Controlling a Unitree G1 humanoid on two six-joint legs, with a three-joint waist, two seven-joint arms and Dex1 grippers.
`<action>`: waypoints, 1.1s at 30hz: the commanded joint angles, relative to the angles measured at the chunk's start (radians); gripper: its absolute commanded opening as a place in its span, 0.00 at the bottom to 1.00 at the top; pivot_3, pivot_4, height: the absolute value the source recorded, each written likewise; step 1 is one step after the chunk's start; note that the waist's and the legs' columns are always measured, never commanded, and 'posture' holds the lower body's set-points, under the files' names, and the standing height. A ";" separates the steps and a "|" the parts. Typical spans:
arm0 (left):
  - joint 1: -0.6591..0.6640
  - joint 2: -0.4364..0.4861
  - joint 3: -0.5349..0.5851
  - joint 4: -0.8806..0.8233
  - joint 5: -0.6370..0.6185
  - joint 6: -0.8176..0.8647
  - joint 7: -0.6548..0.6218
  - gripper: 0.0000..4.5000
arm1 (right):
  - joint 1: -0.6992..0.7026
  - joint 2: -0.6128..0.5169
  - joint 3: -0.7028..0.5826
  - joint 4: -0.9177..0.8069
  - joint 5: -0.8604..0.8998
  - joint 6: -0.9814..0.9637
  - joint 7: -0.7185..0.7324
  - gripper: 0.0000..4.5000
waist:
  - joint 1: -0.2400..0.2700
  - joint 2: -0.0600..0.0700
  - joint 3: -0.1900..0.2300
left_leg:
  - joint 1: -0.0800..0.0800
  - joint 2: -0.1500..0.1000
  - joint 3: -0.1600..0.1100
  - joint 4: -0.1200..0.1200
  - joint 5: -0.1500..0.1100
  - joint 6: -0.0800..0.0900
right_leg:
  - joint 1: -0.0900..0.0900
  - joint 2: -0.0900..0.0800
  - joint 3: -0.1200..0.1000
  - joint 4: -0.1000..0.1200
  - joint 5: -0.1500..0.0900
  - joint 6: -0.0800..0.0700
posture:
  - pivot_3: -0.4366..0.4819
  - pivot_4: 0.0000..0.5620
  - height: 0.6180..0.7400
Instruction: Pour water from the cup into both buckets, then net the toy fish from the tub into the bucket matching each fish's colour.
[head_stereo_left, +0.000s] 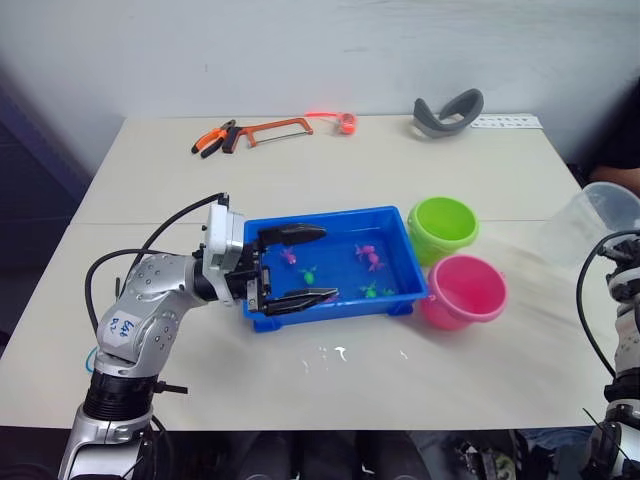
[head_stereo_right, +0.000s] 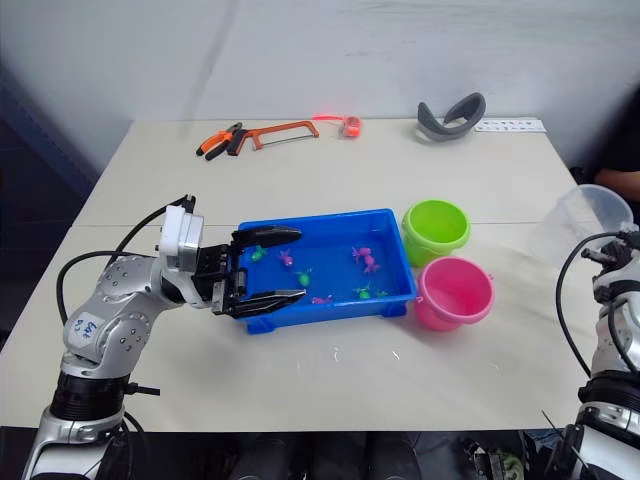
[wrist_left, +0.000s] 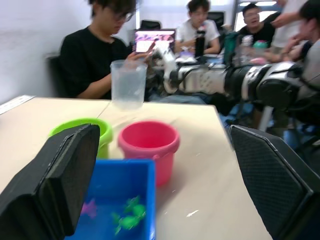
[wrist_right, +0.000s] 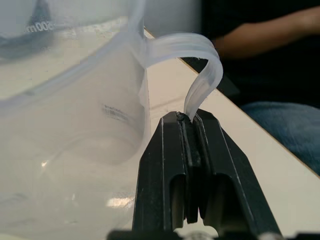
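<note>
The left claw (head_stereo_left: 300, 266) hangs wide open over the left end of the blue tub (head_stereo_left: 395, 225), its two black fingers (head_stereo_left: 291, 234) spread apart with nothing between them; the near finger lies over the tub's front rim, the far one over the water. The tub sits near the middle of the beige worktop (head_stereo_left: 330, 170) and holds several toy fish (head_stereo_left: 368, 255), pink and green, scattered across its floor.

Just right of the tub stand the two buckets, touching or nearly touching each other: the lime green bucket (head_stereo_left: 443, 227) at the tub's far right corner and the pink bucket (head_stereo_left: 464, 290) at its near right corner.

The right claw (wrist_right: 192, 135) is closed tight on the thin, translucent handle of the clear plastic cup (head_stereo_left: 592, 222), which it holds upright at the right edge of the worktop, well apart from the buckets.

Along the far edge of the worktop lie orange-handled pliers (head_stereo_left: 212, 139), an orange hacksaw (head_stereo_left: 275, 128), a small orange reel (head_stereo_left: 347, 122) and a grey curved band (head_stereo_left: 448, 112). A few small water drops (head_stereo_left: 340, 352) mark the worktop in front of the tub. In the left wrist view, people (wrist_left: 97, 50) sit beyond the worktop.
</note>
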 joint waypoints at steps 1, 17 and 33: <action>-0.039 -0.012 -0.003 -0.053 -0.040 0.030 0.035 1.00 | -0.021 -0.002 -0.006 0.106 -0.023 -0.078 0.018 0.02 | 0.000 0.000 0.000 | 0.000 0.000 0.000 0.000 0.000 0.000 | 0.000 0.000 0.000 0.000 0.000 0.000 | 0.48 0.27 1.00; -0.066 0.007 0.005 -0.024 -0.039 0.065 0.030 1.00 | 0.171 0.055 -0.060 0.000 0.019 -0.078 0.003 0.72 | 0.007 0.000 0.000 | -0.001 0.000 -0.001 0.000 0.000 0.000 | 0.000 0.000 0.000 -0.001 0.000 0.000 | 0.48 0.27 1.00; 0.165 0.069 0.271 0.024 0.015 -0.018 0.172 1.00 | 0.557 0.007 -0.178 -0.974 0.392 0.157 0.303 0.98 | -0.004 0.003 0.001 | 0.005 0.006 0.003 -0.002 -0.002 -0.004 | 0.000 0.001 0.005 -0.003 0.000 -0.001 | 0.48 0.27 1.00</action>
